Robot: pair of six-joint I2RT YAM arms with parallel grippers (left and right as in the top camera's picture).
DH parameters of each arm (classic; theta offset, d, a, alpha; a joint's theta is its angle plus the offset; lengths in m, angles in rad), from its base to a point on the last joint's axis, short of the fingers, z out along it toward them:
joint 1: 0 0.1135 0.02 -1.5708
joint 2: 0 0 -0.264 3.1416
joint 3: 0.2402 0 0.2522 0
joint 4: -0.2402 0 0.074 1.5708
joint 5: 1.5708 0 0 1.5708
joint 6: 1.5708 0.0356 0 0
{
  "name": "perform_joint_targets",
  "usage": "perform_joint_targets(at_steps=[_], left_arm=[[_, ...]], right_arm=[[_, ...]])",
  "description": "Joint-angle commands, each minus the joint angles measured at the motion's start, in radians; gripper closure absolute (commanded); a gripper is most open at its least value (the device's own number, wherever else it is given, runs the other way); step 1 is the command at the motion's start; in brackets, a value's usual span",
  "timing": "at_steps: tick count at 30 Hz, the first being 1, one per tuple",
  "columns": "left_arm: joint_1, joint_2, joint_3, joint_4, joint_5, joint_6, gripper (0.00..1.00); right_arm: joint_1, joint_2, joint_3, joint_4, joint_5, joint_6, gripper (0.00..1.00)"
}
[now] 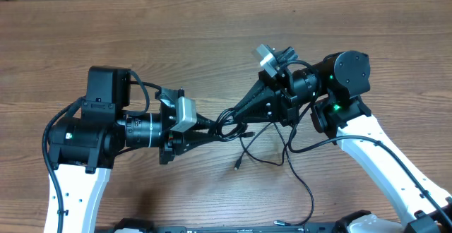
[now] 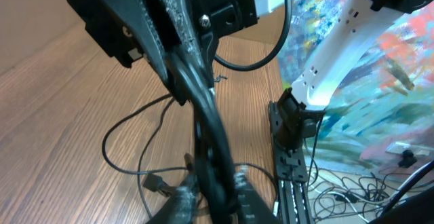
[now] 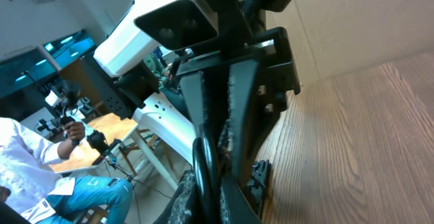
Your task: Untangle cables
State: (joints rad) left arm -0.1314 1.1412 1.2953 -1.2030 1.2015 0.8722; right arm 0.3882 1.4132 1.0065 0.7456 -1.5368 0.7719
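The black cables [image 1: 227,123] are bunched between my two grippers above the middle of the table. My left gripper [image 1: 214,126] comes in from the left and is closing on the bundle [image 2: 209,149]. My right gripper [image 1: 232,114] comes in from the right and is shut on the same bundle [image 3: 205,163]. The two sets of fingertips almost meet. Loose loops hang down to the table, with one small plug [image 1: 239,165] lying on the wood; it also shows in the left wrist view [image 2: 153,182]. Another strand [image 1: 308,190] trails toward the front edge.
The wooden table [image 1: 212,35] stretches behind the arms. The left arm's body [image 1: 85,134] and the right arm's body [image 1: 339,85] flank the bundle. A black rail [image 2: 288,176] runs along the table's front edge.
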Motion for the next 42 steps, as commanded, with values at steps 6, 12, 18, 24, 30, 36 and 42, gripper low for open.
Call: perform_joint_targets(at_steps=[6,12,18,24,30,36,42], left_arm=[[-0.008,0.004,0.016,0.002,0.046,0.047,0.96],[-0.008,0.004,0.016,-0.003,0.049,0.046,0.96],[-0.006,0.004,0.016,-0.005,0.022,0.01,0.96],[-0.006,0.003,0.016,-0.004,-0.008,-0.01,0.96],[-0.005,0.001,0.017,-0.004,-0.14,-0.14,0.96],[0.014,-0.03,0.017,0.086,-0.266,-0.384,0.96],[0.013,-0.036,0.017,0.169,-0.449,-0.619,0.96]], right_arm=[[0.005,-0.02,0.003,0.009,-0.028,0.044,0.92],[0.004,-0.02,0.003,0.008,-0.028,0.044,0.85],[0.003,-0.02,0.003,0.008,-0.029,0.071,0.0],[-0.012,-0.02,0.003,0.008,-0.027,0.094,0.0],[-0.087,-0.02,0.003,0.005,-0.024,0.185,0.0],[-0.199,-0.02,0.003,-0.027,0.048,0.4,0.0],[-0.203,-0.019,0.002,-0.306,0.164,0.351,0.0]])
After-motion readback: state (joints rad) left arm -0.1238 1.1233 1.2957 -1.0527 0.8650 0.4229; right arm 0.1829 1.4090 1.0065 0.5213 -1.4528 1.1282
